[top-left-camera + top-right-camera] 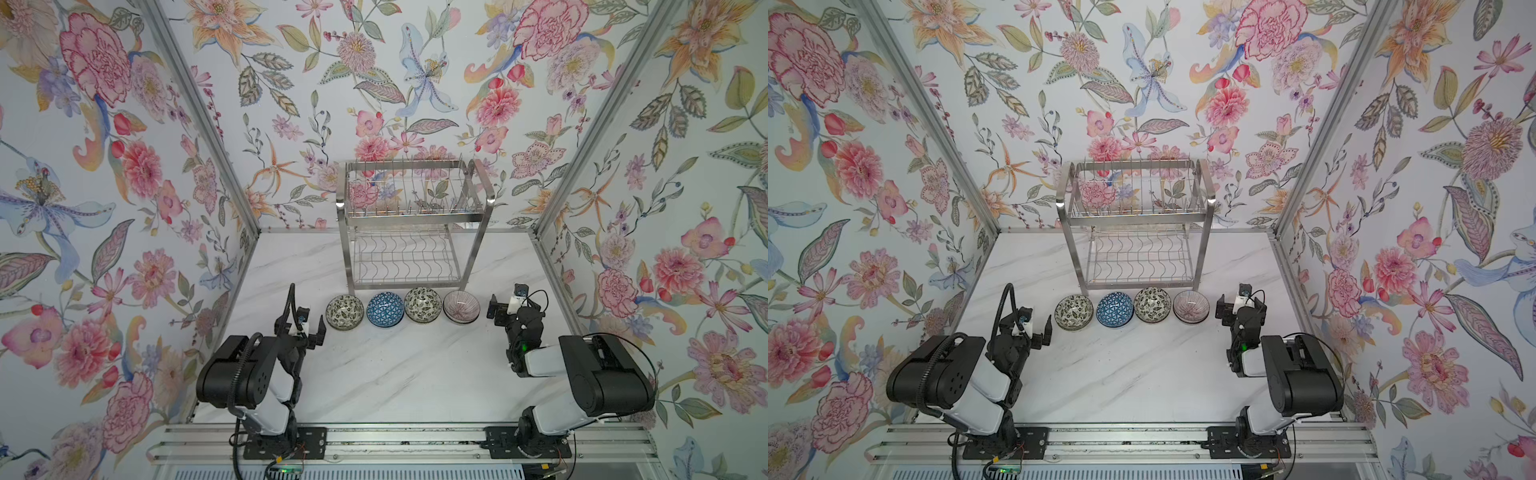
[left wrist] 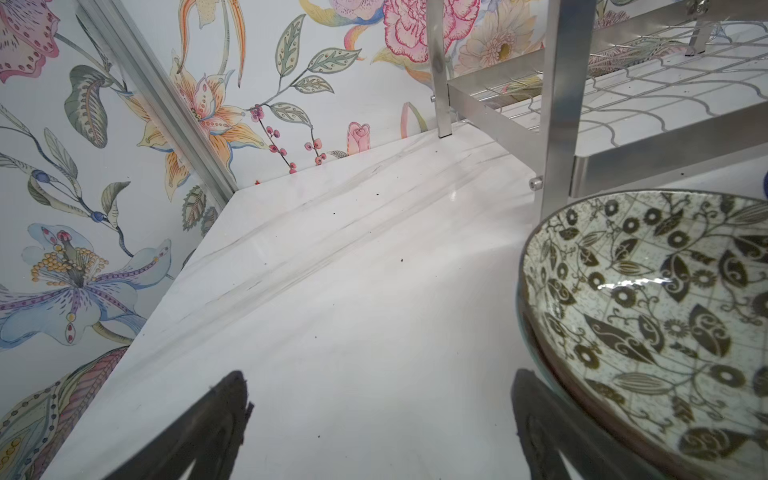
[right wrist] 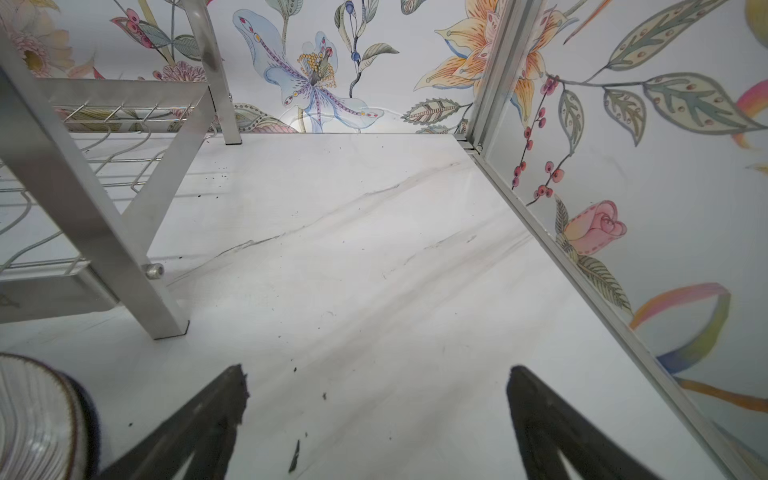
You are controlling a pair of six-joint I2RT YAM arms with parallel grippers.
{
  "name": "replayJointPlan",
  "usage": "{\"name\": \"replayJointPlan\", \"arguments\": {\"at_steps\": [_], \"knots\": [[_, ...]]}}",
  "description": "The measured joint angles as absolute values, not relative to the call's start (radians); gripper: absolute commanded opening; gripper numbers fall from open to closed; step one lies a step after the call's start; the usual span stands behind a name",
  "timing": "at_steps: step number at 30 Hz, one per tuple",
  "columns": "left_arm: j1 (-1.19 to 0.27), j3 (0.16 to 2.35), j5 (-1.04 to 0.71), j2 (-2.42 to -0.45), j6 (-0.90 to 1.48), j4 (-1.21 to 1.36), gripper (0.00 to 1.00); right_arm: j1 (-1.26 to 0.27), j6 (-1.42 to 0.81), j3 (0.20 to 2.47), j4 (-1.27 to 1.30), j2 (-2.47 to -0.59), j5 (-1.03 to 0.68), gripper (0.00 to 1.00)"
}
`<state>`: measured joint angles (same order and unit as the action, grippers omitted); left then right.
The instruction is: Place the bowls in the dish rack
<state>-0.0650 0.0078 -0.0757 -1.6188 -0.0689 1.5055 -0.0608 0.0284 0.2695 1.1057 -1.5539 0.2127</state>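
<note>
Overhead, in both top views, the black-leaf bowl (image 1: 344,311), blue-triangle bowl (image 1: 385,308), second leaf bowl (image 1: 422,305) and purple-striped bowl (image 1: 461,306) stand in a row on the tabletop (image 1: 395,374) before the dish rack (image 1: 415,216), while the left wrist view shows the left tool (image 2: 382,386) wide and empty beside the black-leaf bowl, and the right wrist view the right tool (image 3: 378,374) wide and empty.

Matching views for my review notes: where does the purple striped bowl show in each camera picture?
Both top views: the purple striped bowl is the rightmost bowl before the dish rack.
Left wrist: not in it.
Right wrist: cut off at the picture's edge, near a rack leg.
Shared landmark: the dish rack, in all four.
</note>
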Motion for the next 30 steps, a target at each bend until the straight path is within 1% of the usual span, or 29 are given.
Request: {"name": "replayJointPlan", "arguments": {"at_steps": [16, 20, 25, 30], "knots": [[-0.065, 0.015, -0.07, -1.618, -0.071, 1.505, 0.99, -0.054, 0.027, 0.27, 1.106, -1.554, 0.197, 0.99], [-0.065, 0.081, -0.034, -1.605, -0.064, 1.493, 0.99, -0.054, 0.027, 0.27, 1.106, -1.554, 0.197, 0.99], [-0.065, 0.202, 0.051, -1.588, -0.037, 1.435, 0.99, -0.054, 0.027, 0.27, 1.106, -1.554, 0.197, 0.99], [-0.064, 0.212, 0.088, -1.588, -0.019, 1.396, 0.99, -0.054, 0.027, 0.27, 1.106, -1.554, 0.197, 0.99]]}}
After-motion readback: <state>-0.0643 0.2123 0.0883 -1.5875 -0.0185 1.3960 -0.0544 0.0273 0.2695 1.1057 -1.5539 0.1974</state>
